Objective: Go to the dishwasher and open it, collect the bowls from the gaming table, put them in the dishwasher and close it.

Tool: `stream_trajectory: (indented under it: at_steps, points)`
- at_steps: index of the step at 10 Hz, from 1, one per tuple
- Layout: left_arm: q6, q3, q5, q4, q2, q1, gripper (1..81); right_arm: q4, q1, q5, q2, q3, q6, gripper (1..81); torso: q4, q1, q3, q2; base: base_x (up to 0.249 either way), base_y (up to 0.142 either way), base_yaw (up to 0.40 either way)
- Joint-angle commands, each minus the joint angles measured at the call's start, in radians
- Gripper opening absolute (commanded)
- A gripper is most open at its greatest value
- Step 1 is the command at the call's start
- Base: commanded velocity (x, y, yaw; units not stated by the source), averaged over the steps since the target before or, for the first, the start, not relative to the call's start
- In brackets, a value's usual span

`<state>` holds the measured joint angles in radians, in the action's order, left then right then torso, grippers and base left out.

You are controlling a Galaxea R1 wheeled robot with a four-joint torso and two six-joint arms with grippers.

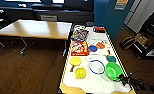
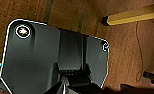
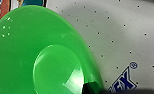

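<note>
Bright green bowl (image 1: 113,70), glossy inside. Yellow bowl (image 1: 80,73), plain. Yellow paddle (image 1: 74,61) beside it. Thin blue ring (image 1: 97,67). White worktop (image 1: 98,82), speckled with small dark dots and printed with blue lettering in the right wrist view, trimmed in yellow with dark marks along the edge. Blue disc (image 1: 92,48), orange disc (image 1: 100,45). Teal paddle (image 1: 110,58). Red box (image 1: 79,48) with a busy many-coloured picture; a darker box (image 1: 79,35), also multicoloured. Light-wood table (image 1: 35,29). Dark brown wooden floor (image 1: 25,72). Teal-blue wall (image 1: 110,17). Black claw (image 1: 124,79).
</note>
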<state>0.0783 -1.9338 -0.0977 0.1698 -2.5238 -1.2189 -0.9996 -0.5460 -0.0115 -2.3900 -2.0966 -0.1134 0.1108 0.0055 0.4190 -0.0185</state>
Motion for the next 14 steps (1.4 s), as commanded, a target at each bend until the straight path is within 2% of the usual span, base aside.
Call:
stream_trajectory:
  at_steps: [1,4,7,9,11,14]
  points:
    - [-0.003,0.019,0.067,0.007,0.02,0.032,81.1,0.004,0.123,0.067,0.076,0.03,0.011,1.0,0.0,0.0,0.0,0.0,0.0,0.0,0.0]
    - [-0.005,0.022,0.067,0.004,0.017,0.034,81.1,0.006,0.181,0.068,0.217,0.23,0.008,1.0,0.0,0.0,0.0,0.0,0.0,0.0,0.0]
    - [-0.005,0.03,0.058,-0.001,0.012,0.034,81.1,0.021,0.183,0.071,0.335,0.349,0.008,1.0,0.0,0.0,0.0,0.0,0.0,0.0,0.0]
    - [-0.006,0.078,0.053,-0.003,0.029,0.054,81.1,0.039,0.177,0.094,0.409,0.405,0.008,1.0,0.0,0.0,0.0,0.0,0.0,0.0,0.0]
    - [-0.006,0.134,0.053,-0.003,0.049,0.078,81.1,0.065,0.166,0.169,0.469,0.451,0.008,1.0,0.0,0.0,0.0,0.0,0.0,0.0,0.0]
    - [-0.005,0.217,0.053,-0.004,0.074,0.126,81.1,0.117,0.091,0.185,0.544,0.515,0.008,1.0,0.0,0.0,0.0,0.0,0.0,0.0,0.0]
